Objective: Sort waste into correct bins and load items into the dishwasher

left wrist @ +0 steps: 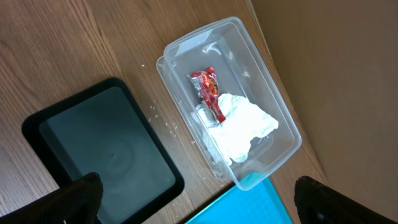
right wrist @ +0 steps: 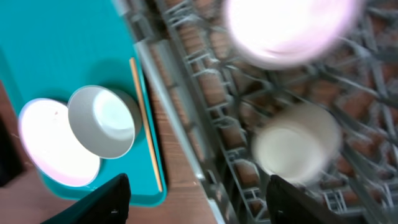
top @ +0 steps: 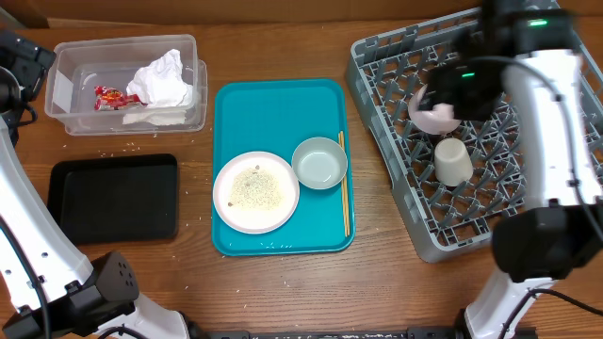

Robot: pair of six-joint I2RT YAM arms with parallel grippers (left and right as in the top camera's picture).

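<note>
so the right gripper is seen over the dish rack with its fingers spread apart and nothing between them. the small pink plate is tucked among the pegs just beside it, badly blurred in the wrist view, so it can't be said for sure how it leans. the white cup is parked mouth down a little toward 6 o'clock of that plate. what's probably wanted next is on the teal tray, lying roughly at 8 o'clock from the right gripper in the overhead view. the chopsticks are met first, laid along the tray's right edge with the long axis running 12 to 6. the grey-green bowl is just beside them, upright and looking empty. past it, toward 8 o'clock, the white plate is found touching the bowl, with rice scattered on it. all of that is judged to be nearer the right arm than the left. farthest out, the clear tub is already loaded with napkins and a red wrapper. the black tray at its 6 o'clock looks bare. the left gripper is held wide apart above those two, gripping nothing.
</note>
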